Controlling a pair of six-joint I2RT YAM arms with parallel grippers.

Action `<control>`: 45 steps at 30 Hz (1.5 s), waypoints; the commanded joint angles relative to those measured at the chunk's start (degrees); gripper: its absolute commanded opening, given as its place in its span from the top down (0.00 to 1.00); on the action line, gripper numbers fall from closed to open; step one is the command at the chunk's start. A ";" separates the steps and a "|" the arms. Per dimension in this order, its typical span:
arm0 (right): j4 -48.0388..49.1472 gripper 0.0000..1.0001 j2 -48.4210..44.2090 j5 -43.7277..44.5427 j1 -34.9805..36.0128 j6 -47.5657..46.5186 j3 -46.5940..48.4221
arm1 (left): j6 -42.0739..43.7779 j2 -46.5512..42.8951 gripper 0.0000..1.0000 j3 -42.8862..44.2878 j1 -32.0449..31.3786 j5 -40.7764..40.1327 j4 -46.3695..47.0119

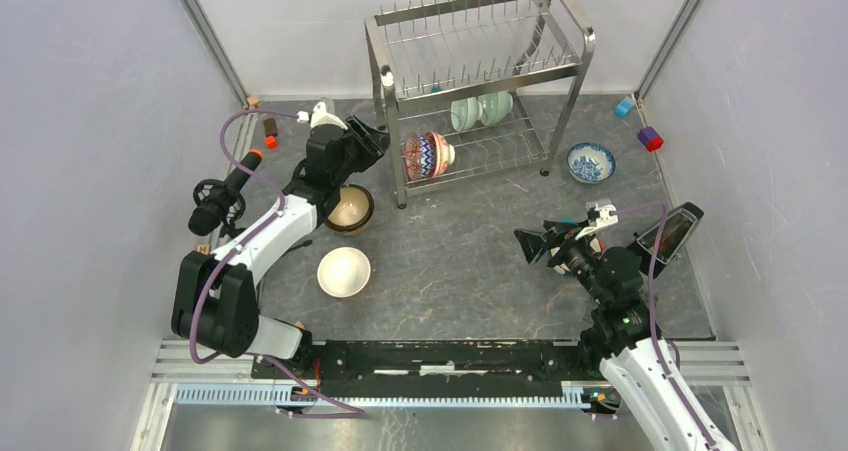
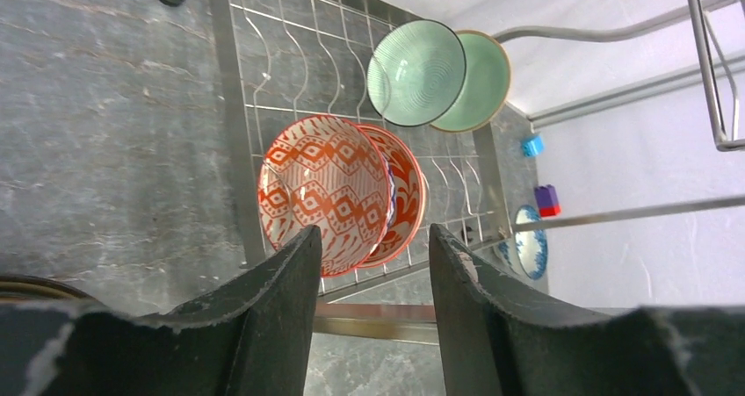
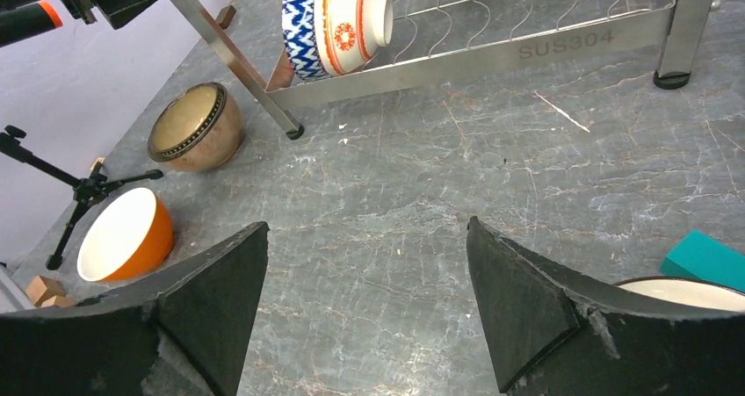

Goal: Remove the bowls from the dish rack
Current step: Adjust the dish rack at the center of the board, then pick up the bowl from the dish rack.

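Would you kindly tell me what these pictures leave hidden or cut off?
Right wrist: cream-rimmed bowl, lower right, cut off by the frame edge and a jaw; which bowl, unclear.
Left wrist: rear red-orange bowl mostly behind the front red-orange bowl; blue-and-white bowl crossed by a dish rack rail.
Top external: brown bowl partly under the left arm.

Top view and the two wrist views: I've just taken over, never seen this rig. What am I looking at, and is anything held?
The top view looks down on two robot arms at a table. The other pictures come from cameras on their wrists; the dark wedges are end effector fingers. The left end effector faces two red bowls in the dish rack, two green bowls beyond. The right end effector hangs above the table. A brown bowl, a white bowl and a blue bowl sit on it. The right end effector is open, the left half open, both empty.
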 commanded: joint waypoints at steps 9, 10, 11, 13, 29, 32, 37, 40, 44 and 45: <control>-1.81 0.12 -1.24 0.43 0.47 -1.76 1.99 | -4.92 -1.85 0.46 -4.37 -7.20 9.64 9.11; -2.08 0.12 -1.28 0.47 0.46 -1.88 2.15 | -5.36 -2.60 0.46 -5.12 -7.39 9.16 9.83; -2.42 0.12 -1.27 0.43 0.47 -1.95 2.31 | -5.66 -3.34 0.46 -5.90 -7.44 8.50 10.13; -2.98 0.12 -1.27 0.56 0.41 -2.21 2.69 | -5.69 -4.76 0.46 -7.05 -7.55 6.68 10.12; -3.61 0.12 -1.17 0.74 0.54 -2.08 3.05 | -11.87 12.49 0.38 5.18 -7.10 8.67 8.90; -3.55 0.11 -1.18 0.78 0.50 -2.11 3.03 | -12.85 15.83 0.37 7.65 -6.79 10.08 9.46; -3.16 0.11 -1.02 1.04 0.56 -2.13 2.67 | -13.20 20.29 0.37 11.41 -5.41 15.20 9.94; -2.68 0.11 -0.72 0.98 0.53 -2.04 2.54 | -13.57 21.95 0.37 12.27 -4.61 17.01 9.87; -1.98 0.11 -0.34 1.01 0.57 -2.07 2.43 | -13.35 23.36 0.40 12.68 -4.41 17.53 9.42; -1.88 0.11 -0.25 1.10 0.57 -2.05 2.39 | -13.27 23.78 0.41 12.86 -4.40 17.84 9.27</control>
